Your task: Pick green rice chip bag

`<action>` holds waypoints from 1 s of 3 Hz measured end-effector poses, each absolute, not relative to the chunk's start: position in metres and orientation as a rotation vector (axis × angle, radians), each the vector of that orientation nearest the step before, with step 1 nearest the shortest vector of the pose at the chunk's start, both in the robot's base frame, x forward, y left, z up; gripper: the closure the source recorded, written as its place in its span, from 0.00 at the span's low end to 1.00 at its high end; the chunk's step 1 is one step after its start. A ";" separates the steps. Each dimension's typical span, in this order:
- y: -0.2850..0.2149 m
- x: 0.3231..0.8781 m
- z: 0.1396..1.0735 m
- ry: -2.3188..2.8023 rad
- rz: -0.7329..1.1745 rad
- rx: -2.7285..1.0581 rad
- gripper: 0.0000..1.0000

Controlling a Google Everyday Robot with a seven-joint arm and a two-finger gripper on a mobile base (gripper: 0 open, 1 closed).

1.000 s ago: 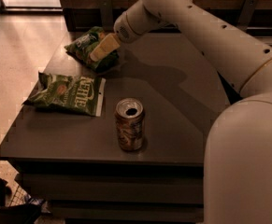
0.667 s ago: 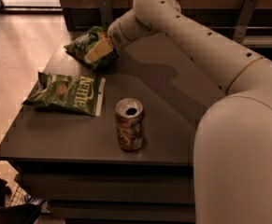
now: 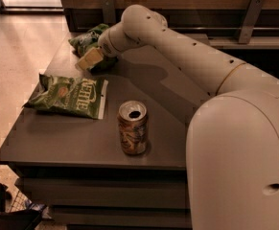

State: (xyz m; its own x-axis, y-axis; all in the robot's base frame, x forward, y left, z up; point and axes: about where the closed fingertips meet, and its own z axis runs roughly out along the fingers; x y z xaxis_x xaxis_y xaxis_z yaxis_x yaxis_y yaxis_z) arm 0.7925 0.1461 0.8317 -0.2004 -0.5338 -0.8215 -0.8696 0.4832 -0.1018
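The green rice chip bag (image 3: 87, 39) is a small puffy bright-green bag at the far left corner of the dark table (image 3: 72, 143). My gripper (image 3: 89, 59) is at the bag's near edge, low over the table and touching or just in front of the bag. It hides the bag's near side. The white arm reaches in from the right across the table's back half.
A larger flat olive-green Kettle bag (image 3: 69, 96) lies on the table's left side, close in front of the gripper. An opened brown drink can (image 3: 133, 127) stands upright near the front edge. A wooden wall with metal brackets (image 3: 247, 18) runs behind the table.
The arm has swung further left and the gripper has slid left and nearer along the small green bag's near side. The small green bag has shifted slightly back; the Kettle bag and the can have not moved.
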 end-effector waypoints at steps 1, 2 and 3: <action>0.147 0.791 0.831 1.876 0.497 -1.174 0.25; 0.150 0.791 0.828 1.877 0.500 -1.178 0.47; 0.152 0.790 0.827 1.878 0.503 -1.181 0.79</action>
State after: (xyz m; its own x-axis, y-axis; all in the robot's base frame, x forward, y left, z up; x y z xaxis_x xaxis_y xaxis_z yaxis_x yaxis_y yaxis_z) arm 0.7903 0.1517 0.8268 -0.2031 -0.5373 -0.8186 -0.8747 0.4752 -0.0948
